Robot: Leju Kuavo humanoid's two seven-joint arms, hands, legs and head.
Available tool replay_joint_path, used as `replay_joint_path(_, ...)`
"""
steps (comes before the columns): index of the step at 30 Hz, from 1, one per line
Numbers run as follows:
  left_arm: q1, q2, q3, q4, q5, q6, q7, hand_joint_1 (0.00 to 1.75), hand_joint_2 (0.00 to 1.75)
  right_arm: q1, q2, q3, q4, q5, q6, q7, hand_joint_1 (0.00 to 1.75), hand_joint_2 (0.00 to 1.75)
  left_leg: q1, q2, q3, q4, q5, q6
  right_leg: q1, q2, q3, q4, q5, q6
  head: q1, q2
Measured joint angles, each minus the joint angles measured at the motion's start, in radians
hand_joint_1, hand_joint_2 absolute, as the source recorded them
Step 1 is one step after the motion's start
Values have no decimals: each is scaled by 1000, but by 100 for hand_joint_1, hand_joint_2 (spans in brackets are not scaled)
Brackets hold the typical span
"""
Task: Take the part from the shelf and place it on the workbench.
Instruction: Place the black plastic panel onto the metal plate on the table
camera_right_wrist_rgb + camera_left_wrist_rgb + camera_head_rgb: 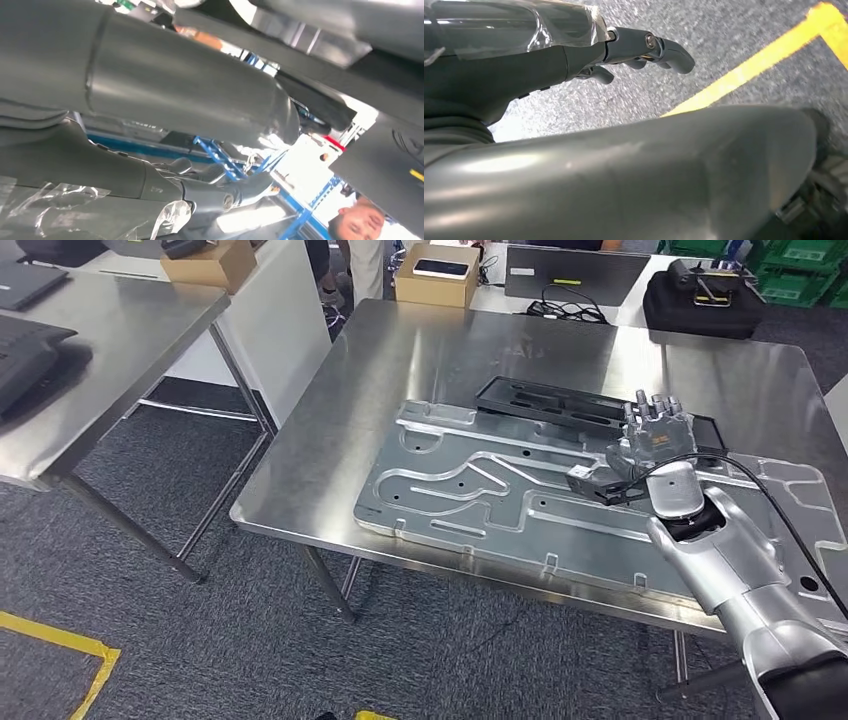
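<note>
Reaching over the steel workbench point(330, 440), my right hand point(655, 425) hovers above the large stamped metal part point(480, 490) lying flat there, fingers apart and holding nothing; my left hand point(644, 50) hangs over grey floor point(744, 30), fingers open and only slightly bent; beyond, a black tray point(550, 402)

Black slotted part point(560, 403) lies flat on the steel workbench point(330, 455)
</note>
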Motion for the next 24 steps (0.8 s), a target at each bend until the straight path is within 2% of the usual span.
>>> replay_joint_path(2,2,1,0,0,-2,0,2,0,0,3,-4,1,9,-4,-2,0,0,0,-1,-1,-18,12,-1,-7,-8,0,-18,-2,9,-13,0,0)
replay_joint_path(3,2,1,0,0,-3,0,4,0,0,4,-5,1,13,-5,-3,-1,0,0,2,-1,-33,37,-23,-19,-12,0,-28,-1,15,-21,0,0)
replay_joint_path(4,3,2,0,0,-4,0,4,0,0,3,-7,1,16,-6,-4,-1,0,0,10,-1,-54,87,-61,-35,-16,-1,-37,-1,22,-27,0,0)
replay_joint_path(6,3,2,0,0,-6,0,7,0,0,1,-7,2,19,-7,-5,-1,0,0,38,2,-105,245,-158,-70,-19,-2,-50,0,33,-35,0,0)
replay_joint_path(7,2,2,0,0,-6,0,7,0,0,1,-8,2,21,-9,-5,-1,0,0,51,3,-125,319,-192,-80,-20,-2,-55,0,38,-36,0,0)
replay_joint_path(8,2,2,0,0,-6,1,8,0,0,1,-8,2,22,-11,-4,-1,0,0,61,3,-130,361,-209,-85,-21,-3,-60,-1,44,-37,0,0)
replay_joint_path(9,2,2,0,0,-6,0,7,0,0,1,-8,2,23,-12,-4,-1,0,0,66,3,-115,359,-206,-84,-21,-3,-65,-1,50,-36,0,0)
replay_joint_path(10,1,0,0,0,-6,0,7,0,0,1,-8,2,24,-14,-4,-1,0,0,66,3,-80,316,-188,-78,-19,-4,-69,-4,56,-37,0,0)
replay_joint_path(11,0,-1,0,0,-6,0,7,0,0,-2,-8,2,24,-15,-3,0,0,0,61,2,-27,238,-162,-64,-17,-3,-71,-9,64,-38,0,0)
replay_joint_path(13,-5,2,1,0,-7,0,7,0,0,-10,-8,1,23,-15,-3,2,0,0,38,1,89,61,-123,-26,-16,-4,-73,-24,83,-40,0,0)
replay_joint_path(14,-9,5,1,0,-7,1,6,0,0,-14,-9,1,23,-15,-3,3,0,0,27,2,126,1,-114,-15,-17,-5,-76,-31,95,-39,0,0)
replay_joint_path(15,-12,7,2,-1,-7,2,5,0,0,-17,-10,1,23,-16,-2,4,0,0,18,2,142,-31,-108,-12,-19,-6,-80,-36,106,-37,0,0)
replay_joint_path(16,-13,7,2,-1,-7,2,5,0,0,-18,-10,1,23,-17,0,5,0,0,14,3,142,-43,-100,-15,-18,-7,-85,-41,118,-34,0,0)
replay_joint_path(17,-13,8,2,-1,-7,3,5,0,0,-16,-11,1,23,-17,2,6,0,0,17,5,134,-46,-85,-18,-18,-7,-92,-42,122,-31,0,0)
replay_joint_path(18,-11,8,2,-1,-7,3,6,0,0,-14,-11,1,23,-18,4,7,0,0,19,5,125,-50,-70,-17,-15,-5,-103,-31,108,-30,0,0)
replay_joint_path(19,-9,7,2,-1,-8,3,5,0,0,-12,-12,1,22,-20,6,8,0,0,21,7,114,-52,-55,-12,-11,-3,-119,0,72,-30,0,0)
replay_joint_path(20,-7,7,2,-1,-8,3,5,0,0,-11,-12,1,21,-21,9,10,0,0,24,8,101,-52,-41,-7,-6,-1,-140,55,19,-32,0,0)
replay_joint_path(21,-6,6,2,-1,-8,3,3,0,0,-11,-13,1,21,-22,11,11,0,0,23,8,84,-44,-32,-2,-1,1,-164,132,-41,-34,0,0)
replay_joint_path(22,-5,5,2,-1,-8,3,2,0,0,-11,-13,2,20,-23,12,13,0,0,23,7,66,-36,-24,2,2,1,-184,215,-87,-35,0,0)
replay_joint_path(23,-2,4,2,-1,-8,3,2,0,0,-9,-13,2,20,-24,13,14,0,0,23,7,48,-29,-16,1,5,1,-194,282,-109,-35,0,0)
replay_joint_path(24,0,4,2,-1,-9,3,2,0,0,-7,-13,2,19,-24,13,15,0,0,23,7,32,-23,-6,1,7,1,-191,321,-105,-34,0,0)
